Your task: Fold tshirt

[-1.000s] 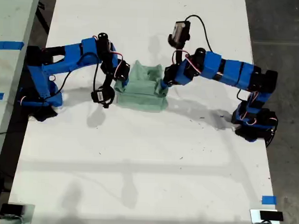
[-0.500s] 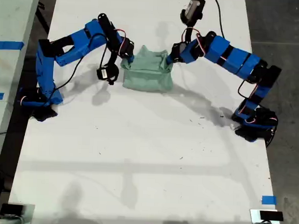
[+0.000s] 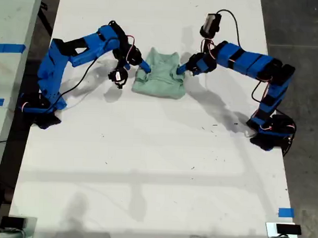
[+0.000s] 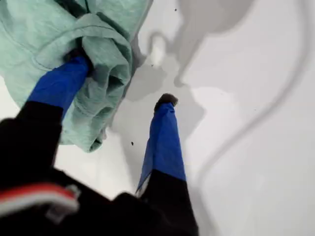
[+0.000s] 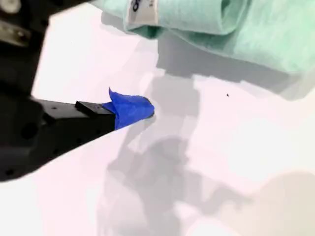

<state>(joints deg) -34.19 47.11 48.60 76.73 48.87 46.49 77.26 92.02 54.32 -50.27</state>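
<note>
Jaws of my first gripper (image 4: pixel 123 81) stand parted: one blue finger (image 4: pixel 61 83) is tucked into a bunched fold of the tshirt (image 3: pixel 160 76), the other rests on the bare white table (image 3: pixel 147 165). My second gripper (image 5: pixel 135 105) shows one blue fingertip near the cloth edge, not touching it; whether its jaws are parted I cannot tell. In the exterior view the tshirt lies folded at 12 o'clock between both arms.

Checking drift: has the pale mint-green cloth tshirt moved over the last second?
Yes. The pale mint-green cloth tshirt shifted toward the white table's far end.
</note>
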